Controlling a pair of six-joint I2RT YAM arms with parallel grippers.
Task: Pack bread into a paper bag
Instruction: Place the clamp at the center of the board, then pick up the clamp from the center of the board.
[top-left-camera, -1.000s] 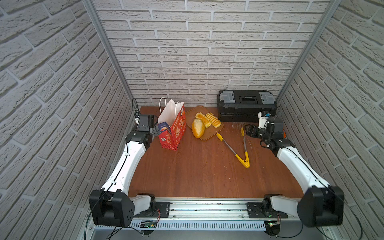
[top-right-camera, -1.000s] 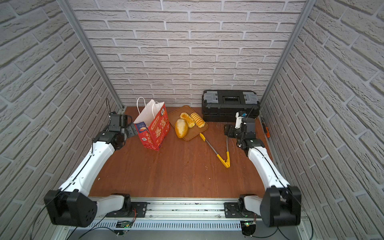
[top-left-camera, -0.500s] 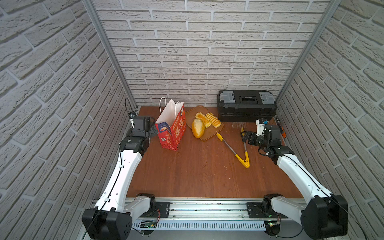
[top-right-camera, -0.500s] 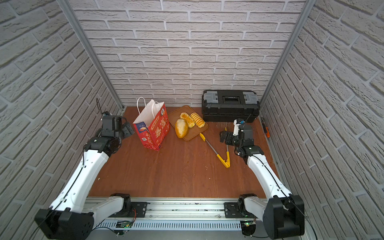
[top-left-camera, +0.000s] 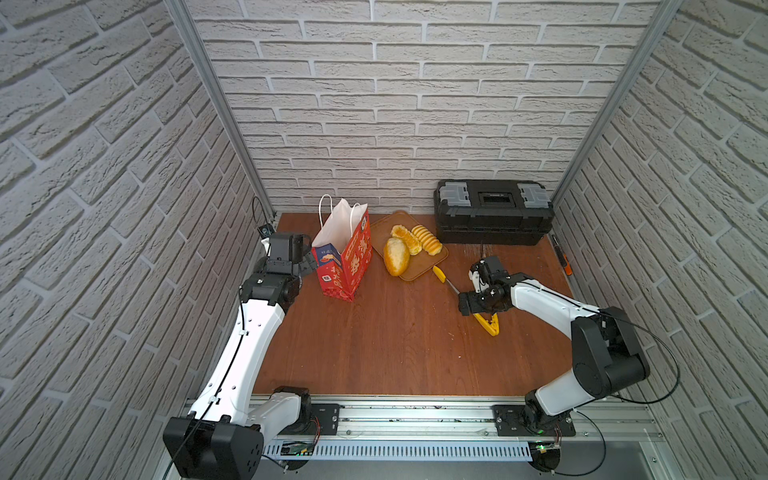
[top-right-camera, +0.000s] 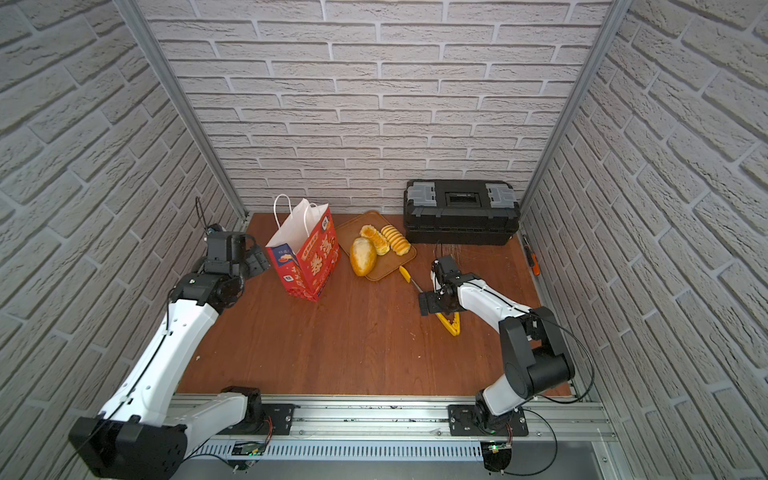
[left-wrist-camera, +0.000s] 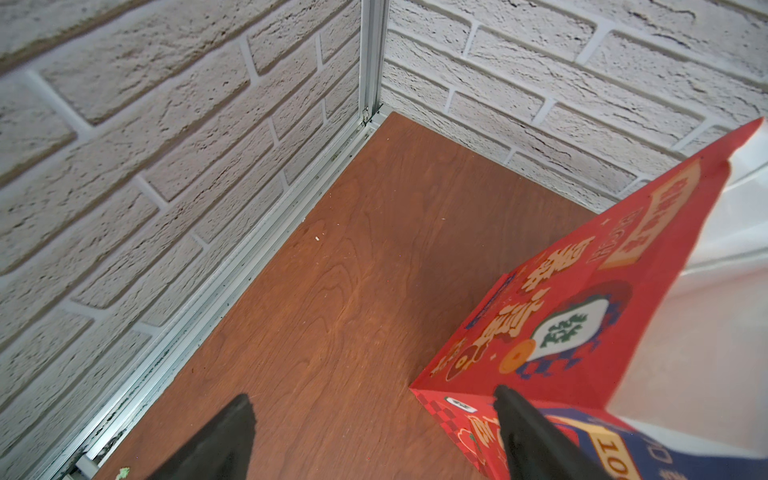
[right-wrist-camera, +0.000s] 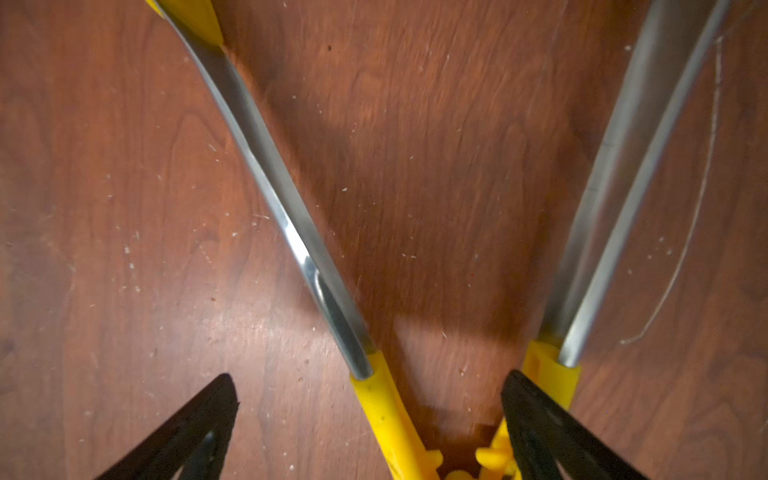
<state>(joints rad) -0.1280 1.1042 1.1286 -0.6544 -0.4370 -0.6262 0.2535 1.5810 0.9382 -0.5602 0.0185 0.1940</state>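
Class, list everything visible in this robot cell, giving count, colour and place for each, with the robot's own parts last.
paper bag: one, white and red with blue, standing far left on the table
bread: three pieces visible, golden-brown, on the board beside the bag
board: one, brown wood, far centre
tongs: one, metal with yellow ends, lying right of centre
toolbox: one, black, against the back wall
orange-handled tool: one, orange and black, by the right wall
table: one, reddish-brown wood, under everything
walls: three, white brick, around the table
arms: two, white and black, mounted at the front
left end effector: one, black, open, at the bag's lower corner
right end effector: one, black, open, over the tongs' hinge end
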